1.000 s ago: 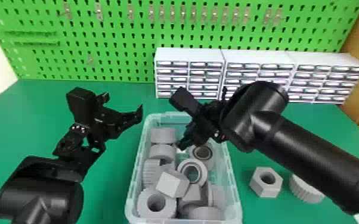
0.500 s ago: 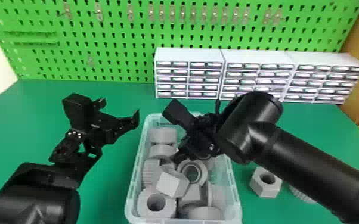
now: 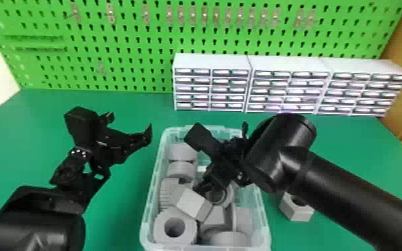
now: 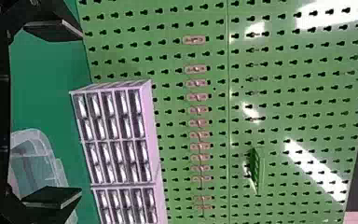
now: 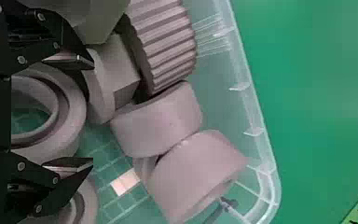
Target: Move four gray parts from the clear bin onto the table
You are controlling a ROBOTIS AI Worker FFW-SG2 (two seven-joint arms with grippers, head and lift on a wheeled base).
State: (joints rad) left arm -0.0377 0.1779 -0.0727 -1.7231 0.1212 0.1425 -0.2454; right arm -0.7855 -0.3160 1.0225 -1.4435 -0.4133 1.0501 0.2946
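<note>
Where the head view sets the left gripper [image 3: 130,122] left of the clear bin [image 3: 266,220], the right gripper [image 3: 207,187] over it and a gray nut [image 3: 295,208] right of it on the bench [image 3: 354,147], the wrist views show both pairs of jaws apart, the right's above a gray ring [image 5: 71,109] inside the bin.

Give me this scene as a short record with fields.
bin: clear bin, several gray parts inside
on table: gray hexagonal nut, right of the bin, partly behind the right arm
right gripper: low in the bin, open, thick ring near its fingers
left gripper: open, empty, left of the bin
background: white drawer units, green pegboard
</note>
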